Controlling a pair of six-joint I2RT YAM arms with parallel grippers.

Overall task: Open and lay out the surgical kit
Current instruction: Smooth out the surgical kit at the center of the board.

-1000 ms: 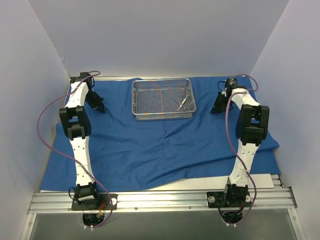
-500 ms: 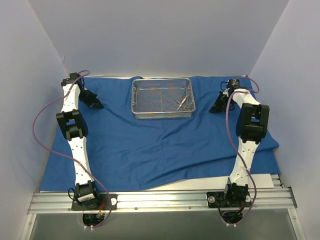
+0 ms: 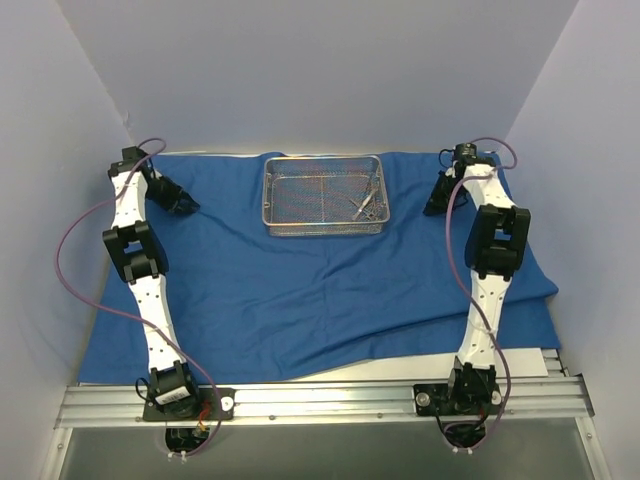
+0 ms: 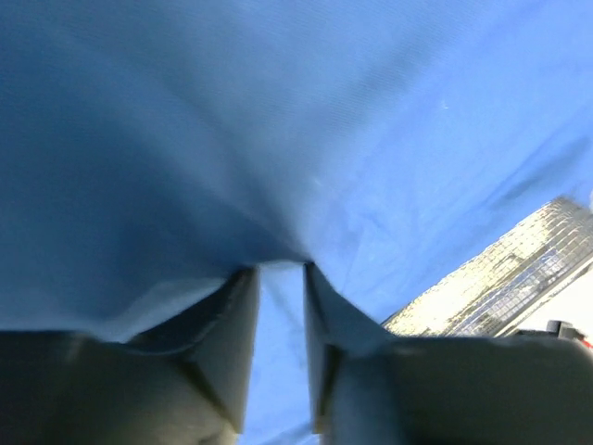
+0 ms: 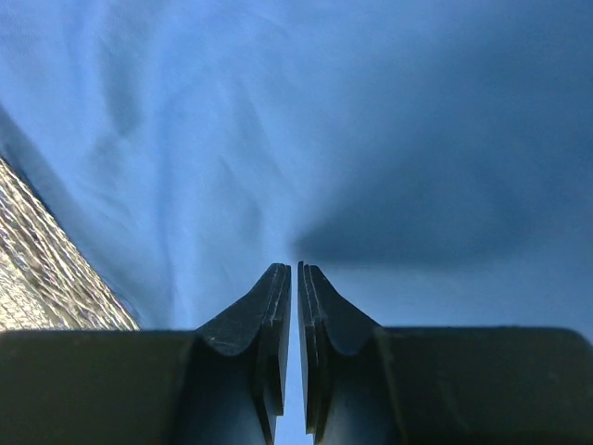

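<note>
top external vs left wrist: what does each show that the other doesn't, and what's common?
Only top external: the right gripper, the full spread of the blue cloth, and the instruments lying in the right end of the mesh tray. Only left wrist: the left gripper up close, jaws slightly apart, cloth puckered at their tips. Shared: the cloth and part of the tray.
</note>
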